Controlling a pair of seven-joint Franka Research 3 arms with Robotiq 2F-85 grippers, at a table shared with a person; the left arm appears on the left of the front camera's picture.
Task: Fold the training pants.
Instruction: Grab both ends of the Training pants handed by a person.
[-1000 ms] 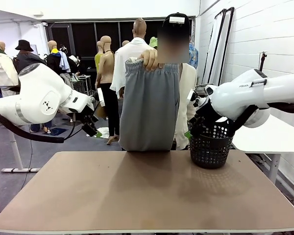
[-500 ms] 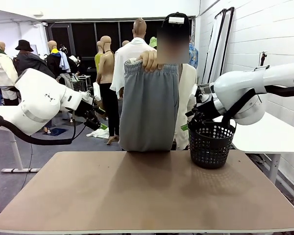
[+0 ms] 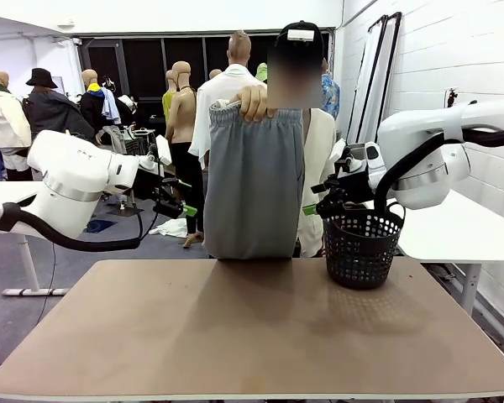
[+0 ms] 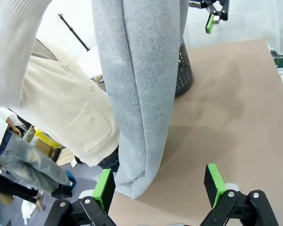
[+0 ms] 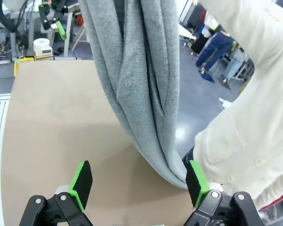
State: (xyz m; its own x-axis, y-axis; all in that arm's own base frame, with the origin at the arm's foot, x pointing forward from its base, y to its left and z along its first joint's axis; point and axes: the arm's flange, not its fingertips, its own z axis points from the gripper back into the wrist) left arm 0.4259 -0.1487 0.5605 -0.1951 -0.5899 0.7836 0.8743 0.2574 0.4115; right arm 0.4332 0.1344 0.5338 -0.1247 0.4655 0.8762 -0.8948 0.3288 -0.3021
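Tan table (image 3: 235, 336) | black basket (image 3: 361, 252) on its right, inside hidden | training pants (image 3: 256, 185) dangle from person's hand (image 3: 254, 102) | left gripper (image 4: 159, 182), right gripper (image 5: 138, 182) both gaping, empty

White L arm (image 3: 67, 180) is reaching in from the left, wrist hanging in mid-air and pointing toward the middle. Black L jaws are standing wide apart, green pads (image 4: 104, 184) gripping nothing. White R arm (image 3: 420, 159) is arching in from the right w/ elbow high. R jaws are also gaping, pads (image 5: 195, 182) empty.
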